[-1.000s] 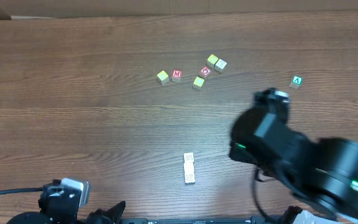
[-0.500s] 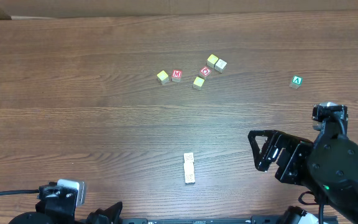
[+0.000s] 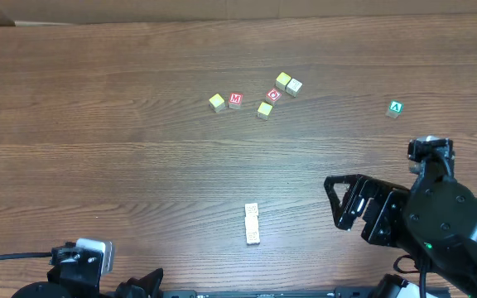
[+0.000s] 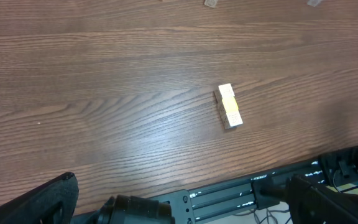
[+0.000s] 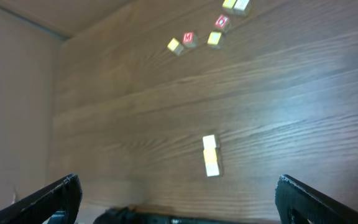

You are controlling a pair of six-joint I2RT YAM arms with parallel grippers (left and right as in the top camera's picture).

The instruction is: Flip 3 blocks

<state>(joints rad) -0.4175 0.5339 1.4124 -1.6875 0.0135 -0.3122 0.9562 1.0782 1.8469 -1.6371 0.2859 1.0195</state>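
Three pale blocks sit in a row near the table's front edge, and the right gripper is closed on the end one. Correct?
Not quite. The overhead view shows the right gripper open and empty, off to the row's right. The three blocks do sit in a row.

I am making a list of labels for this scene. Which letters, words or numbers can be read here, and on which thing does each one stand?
"A": on the green cube, alone at the right.
"M": on the red cube in the far cluster.
A round mark, perhaps "O": on the second red cube; too small to be sure.
Faint marks on the three pale blocks lying in a row: too small to read.
Nothing else is readable.
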